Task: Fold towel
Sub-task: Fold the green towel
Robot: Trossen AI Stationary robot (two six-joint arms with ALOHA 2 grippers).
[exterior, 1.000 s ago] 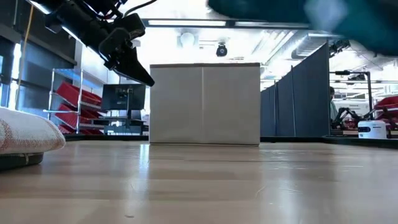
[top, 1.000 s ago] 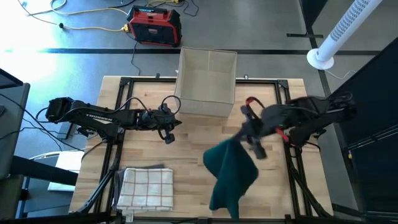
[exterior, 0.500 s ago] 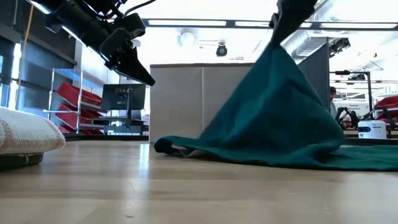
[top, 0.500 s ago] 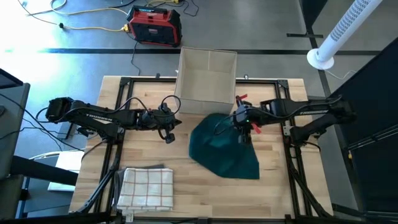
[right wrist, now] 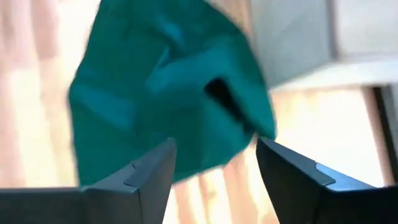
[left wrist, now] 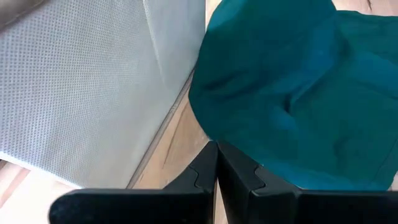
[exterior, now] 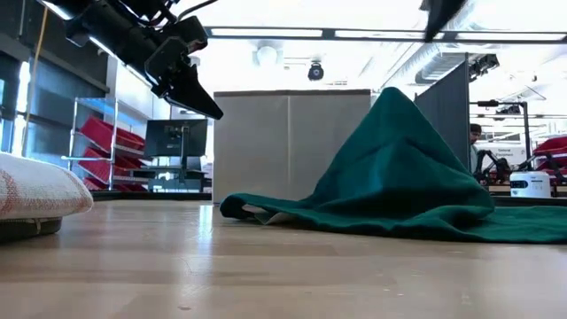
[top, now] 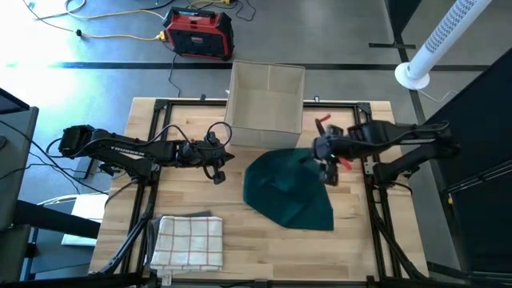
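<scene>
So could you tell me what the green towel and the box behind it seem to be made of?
Green towel: soft matte cloth, apparently; it slumps in folds and holds a peak. Box: pale grey with a fine woven-looking texture in the left wrist view, likely fabric-covered panels; a seam divides its front.

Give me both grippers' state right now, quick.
Left gripper: shut, holding nothing.
Right gripper: open, above the green towel, holding nothing.

crumpled cloth towel point(top: 286, 190): teal
folded checked towel point(top: 187, 242): cream, brown grid
square fabric box point(top: 266, 105): grey
wooden table point(top: 240, 240): light wood
</scene>
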